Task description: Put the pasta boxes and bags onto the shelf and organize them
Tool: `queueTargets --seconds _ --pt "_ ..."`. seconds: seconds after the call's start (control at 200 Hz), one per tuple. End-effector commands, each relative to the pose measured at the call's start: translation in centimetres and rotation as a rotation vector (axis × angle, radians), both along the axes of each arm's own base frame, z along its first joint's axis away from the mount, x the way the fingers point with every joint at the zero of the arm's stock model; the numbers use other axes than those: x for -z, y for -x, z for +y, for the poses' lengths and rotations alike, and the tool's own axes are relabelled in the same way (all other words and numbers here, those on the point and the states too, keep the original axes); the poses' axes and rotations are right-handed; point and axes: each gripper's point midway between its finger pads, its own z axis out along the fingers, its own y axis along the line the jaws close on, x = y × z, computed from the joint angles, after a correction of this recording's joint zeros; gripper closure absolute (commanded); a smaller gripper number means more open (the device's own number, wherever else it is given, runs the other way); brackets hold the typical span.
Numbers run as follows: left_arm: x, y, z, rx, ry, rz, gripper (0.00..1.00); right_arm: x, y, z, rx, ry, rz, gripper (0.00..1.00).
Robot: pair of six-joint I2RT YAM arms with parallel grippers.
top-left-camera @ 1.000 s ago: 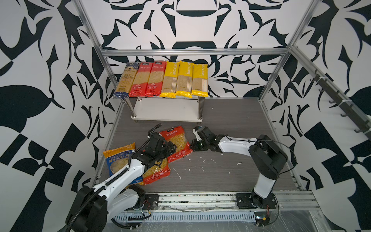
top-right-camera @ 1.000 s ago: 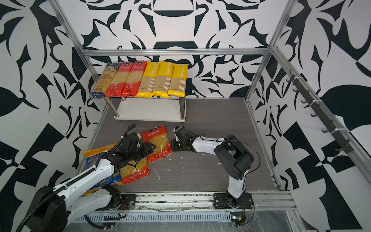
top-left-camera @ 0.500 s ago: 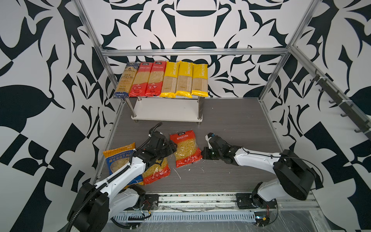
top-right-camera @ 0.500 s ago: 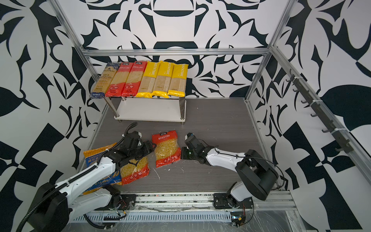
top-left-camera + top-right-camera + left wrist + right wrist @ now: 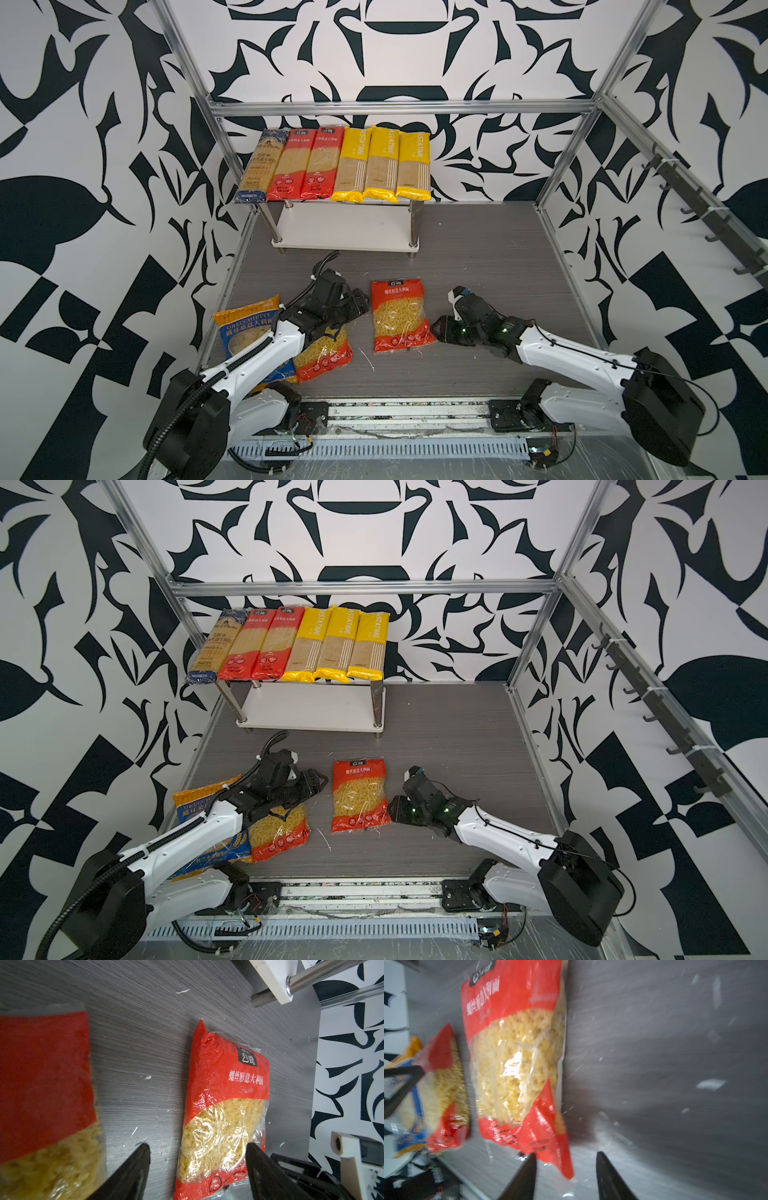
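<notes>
Red short packet (image 5: 398, 316) dragged nearer, now released: right hand (image 5: 435, 329) spread; left hand (image 5: 362, 301) stays spread.

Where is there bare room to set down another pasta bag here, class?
Free: the bare lower board of the shelf; the table to its right. Crowded: the shelf's top, covered by six long packets; the near-left corner, where two bags overlap.
</notes>
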Motion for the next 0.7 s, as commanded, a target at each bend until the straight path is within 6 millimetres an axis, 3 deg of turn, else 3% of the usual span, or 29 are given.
queueTargets --seconds 0.0,0.2,0.415,0.55,0.695 --pt "0.6 0.7 -0.1 0.022 -0.003 0.024 0.24 -1.3 -1.3 0.0 -0.013 0.035 -0.027 0.40" --pt "1.9 1.9 -1.0 0.073 -0.005 0.060 0.24 -1.3 -3.0 1.4 -0.012 0.027 -0.053 0.29" --pt "3.7 2.4 -3.9 0.150 0.016 0.080 0.24 -1.5 -5.0 3.9 -0.049 0.077 -0.109 0.28" --pt "5.7 2.7 -5.6 0.199 -0.007 0.128 0.25 -0.8 -5.4 5.3 -0.083 0.101 -0.118 0.28" --pt "6.5 2.6 -6.9 0.240 0.006 0.162 0.27 -0.1 -5.6 6.9 -0.101 0.062 -0.113 0.28"
